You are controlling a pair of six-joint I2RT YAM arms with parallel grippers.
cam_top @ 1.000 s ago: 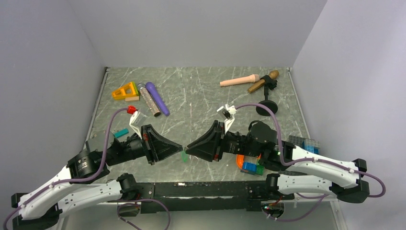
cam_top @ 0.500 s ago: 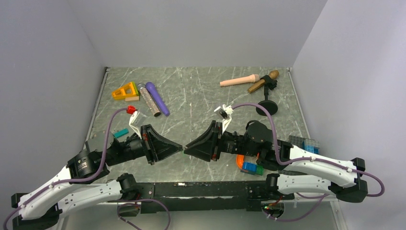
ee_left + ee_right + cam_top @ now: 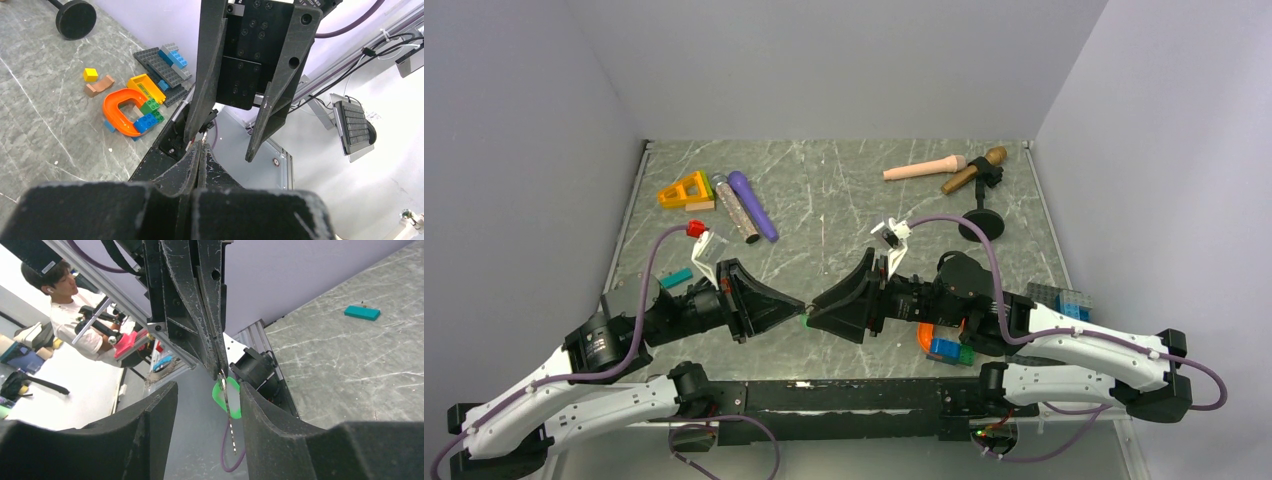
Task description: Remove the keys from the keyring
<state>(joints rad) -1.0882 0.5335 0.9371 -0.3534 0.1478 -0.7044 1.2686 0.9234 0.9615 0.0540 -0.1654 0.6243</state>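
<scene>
My left gripper (image 3: 802,317) is shut on the thin metal keyring (image 3: 232,434), which hangs edge-on from its tips above the table's near edge. In the left wrist view the left gripper (image 3: 201,146) shows its jaws pressed together. The bright green key (image 3: 218,394) hangs on the ring; it also shows in the top view (image 3: 806,322). My right gripper (image 3: 207,390) is open, with the ring and the green key between its fingers, close to the right-hand finger (image 3: 265,425). It meets the left gripper tip to tip in the top view (image 3: 816,316). The teal block (image 3: 362,312) lies loose on the table, at the left in the top view (image 3: 676,277).
Coloured building blocks and an orange arch (image 3: 944,345) lie under the right arm, also in the left wrist view (image 3: 125,107). A microphone stand (image 3: 981,225) stands at the back right. A purple stick (image 3: 754,205) and an orange triangle (image 3: 686,190) lie at the back left.
My right gripper has moved slightly left, so its open fingers now sit around the hanging ring and green key. The left gripper has stayed almost still, holding the ring.
</scene>
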